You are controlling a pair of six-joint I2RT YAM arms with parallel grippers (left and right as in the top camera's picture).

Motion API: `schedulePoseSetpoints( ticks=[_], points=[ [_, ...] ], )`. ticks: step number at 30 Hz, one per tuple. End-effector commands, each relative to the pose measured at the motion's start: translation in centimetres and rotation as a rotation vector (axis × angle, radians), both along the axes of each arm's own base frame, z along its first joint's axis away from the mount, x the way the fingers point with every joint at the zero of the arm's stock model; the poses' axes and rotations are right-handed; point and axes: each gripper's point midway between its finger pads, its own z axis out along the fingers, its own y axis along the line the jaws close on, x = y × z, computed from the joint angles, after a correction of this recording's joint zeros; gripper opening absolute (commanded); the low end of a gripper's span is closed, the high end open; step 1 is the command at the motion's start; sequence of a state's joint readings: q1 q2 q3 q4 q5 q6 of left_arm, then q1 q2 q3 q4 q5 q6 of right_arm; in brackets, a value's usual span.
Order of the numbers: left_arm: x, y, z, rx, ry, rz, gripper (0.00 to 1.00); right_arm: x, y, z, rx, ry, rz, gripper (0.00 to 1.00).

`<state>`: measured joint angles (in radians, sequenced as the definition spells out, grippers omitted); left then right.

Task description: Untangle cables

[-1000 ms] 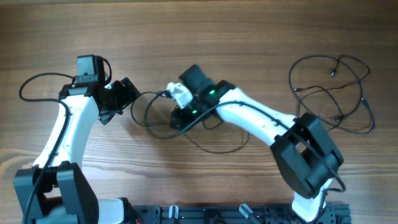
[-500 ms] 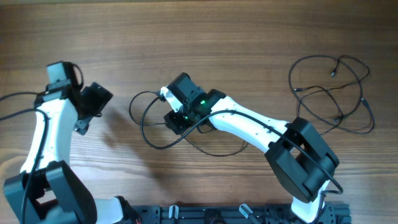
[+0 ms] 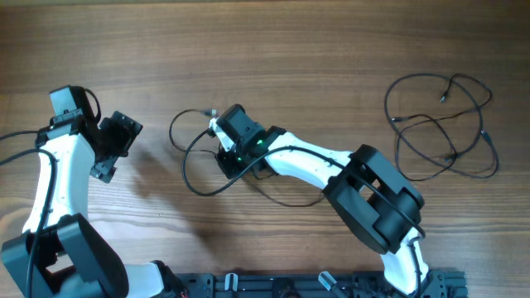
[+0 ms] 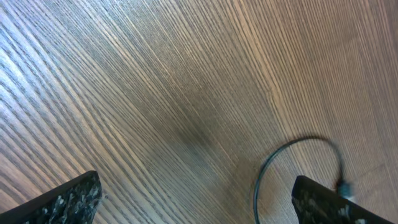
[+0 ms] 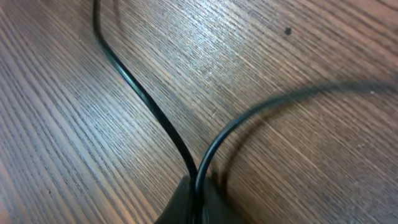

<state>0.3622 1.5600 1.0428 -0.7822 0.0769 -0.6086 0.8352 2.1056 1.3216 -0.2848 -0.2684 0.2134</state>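
One thin black cable [image 3: 189,178] lies in a loose loop at the table's middle, with a silvery plug [image 3: 212,112] at its upper end. My right gripper [image 3: 228,160] is shut on this cable. In the right wrist view two strands [image 5: 149,106] meet and run between the closed jaws [image 5: 196,198]. My left gripper [image 3: 112,149] is open and empty, well to the left of the loop. In the left wrist view its fingers [image 4: 196,196] are spread wide over bare wood, with a curve of the cable [image 4: 261,177] near the right finger. Several more cables [image 3: 439,124] lie looped at the far right.
The table is brown wood [image 3: 273,50]. The thicker black wire of the left arm [image 3: 16,136] runs off the left edge. A black rail [image 3: 315,285] lines the front edge between the two arm bases.
My left arm has pulled back to the left, away from the cable loop. My right gripper has moved down and closed on the cable.
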Motion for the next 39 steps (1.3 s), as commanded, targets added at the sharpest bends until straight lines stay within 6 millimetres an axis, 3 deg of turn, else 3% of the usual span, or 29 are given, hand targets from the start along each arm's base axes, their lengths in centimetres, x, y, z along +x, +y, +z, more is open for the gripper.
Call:
schedulePoseSetpoints(
  ticks=[1, 2, 4, 7, 9, 10, 11, 12, 15, 17, 20, 21, 24, 25, 26, 27, 28, 29, 33, 36, 39],
  points=[
    [0.1, 0.0, 0.4, -0.011, -0.014, 0.014, 1.00, 0.1, -0.9, -0.2, -0.012, 0.029, -0.033, 0.04],
    [0.1, 0.0, 0.4, -0.011, -0.014, 0.014, 1.00, 0.6, -1.2, 1.0, -0.003, 0.022, -0.047, 0.04],
    [0.1, -0.1, 0.3, -0.012, -0.012, 0.012, 1.00, 3.1, -2.4, 6.1, 0.042, -0.032, -0.088, 0.04],
    [0.5, -1.2, 0.4, -0.045, -0.028, -0.022, 1.00, 8.0, -6.1, 19.0, 0.159, -0.241, -0.152, 0.04],
    [1.2, -2.6, 0.6, -0.055, -0.044, -0.071, 1.00, 11.5, -11.7, 28.6, 0.212, -0.456, -0.297, 0.04],
    [1.6, -3.6, 0.6, -0.049, -0.051, -0.112, 1.00, 12.9, -15.2, 32.2, 0.213, -0.553, -0.392, 0.04],
    [2.2, -4.8, 0.7, -0.035, -0.066, -0.195, 1.00, 14.0, -18.9, 34.8, 0.189, -0.642, -0.483, 0.04],
    [2.6, -5.7, 0.8, -0.025, -0.076, -0.249, 1.00, 14.7, -21.6, 35.9, 0.155, -0.693, -0.542, 0.04],
    [3.3, -8.8, 1.0, -0.011, -0.093, -0.369, 1.00, 16.7, -30.8, 35.2, -0.052, -0.747, -0.723, 0.04],
    [3.3, -10.9, 1.0, -0.013, -0.093, -0.430, 1.00, 17.2, -38.8, 33.3, -0.225, -0.715, -0.899, 0.04],
    [3.2, -13.0, 0.9, -0.017, -0.091, -0.491, 1.00, 16.7, -45.8, 30.5, -0.344, -0.629, -1.036, 0.04],
    [3.1, -13.9, 0.9, -0.018, -0.092, -0.517, 1.00, 16.0, -49.5, 28.0, -0.405, -0.542, -1.097, 0.04],
    [3.0, -15.3, 0.9, -0.020, -0.092, -0.559, 1.00, 14.8, -53.9, 24.0, -0.465, -0.395, -1.187, 0.04],
    [2.9, -15.7, 1.0, -0.020, -0.092, -0.572, 1.00, 14.6, -54.3, 22.0, -0.454, -0.328, -1.180, 0.05],
    [2.9, -15.9, 1.0, -0.020, -0.093, -0.575, 1.00, 14.5, -54.4, 21.3, -0.451, -0.302, -1.174, 0.21],
    [2.9, -15.9, 1.0, -0.020, -0.092, -0.577, 1.00, 14.3, -54.3, 20.7, -0.455, -0.278, -1.169, 0.53],
    [2.9, -16.0, 1.0, -0.020, -0.092, -0.578, 1.00, 14.4, -53.8, 20.1, -0.432, -0.256, -1.152, 0.93],
    [2.9, -16.0, 1.0, -0.020, -0.092, -0.578, 1.00, 14.7, -52.8, 19.8, -0.378, -0.239, -1.124, 1.00],
    [3.7, -16.0, 1.3, -0.001, -0.132, -0.613, 1.00, 15.5, -48.2, 19.7, -0.139, -0.176, -0.989, 1.00],
    [6.5, -16.4, 3.8, 0.070, -0.294, -0.699, 1.00, 15.6, -40.9, 21.3, 0.175, -0.106, -0.758, 1.00],
    [9.8, -18.4, 8.2, 0.152, -0.530, -0.784, 1.00, 15.3, -34.6, 20.8, 0.114, -0.128, -0.571, 1.00]
  ],
)
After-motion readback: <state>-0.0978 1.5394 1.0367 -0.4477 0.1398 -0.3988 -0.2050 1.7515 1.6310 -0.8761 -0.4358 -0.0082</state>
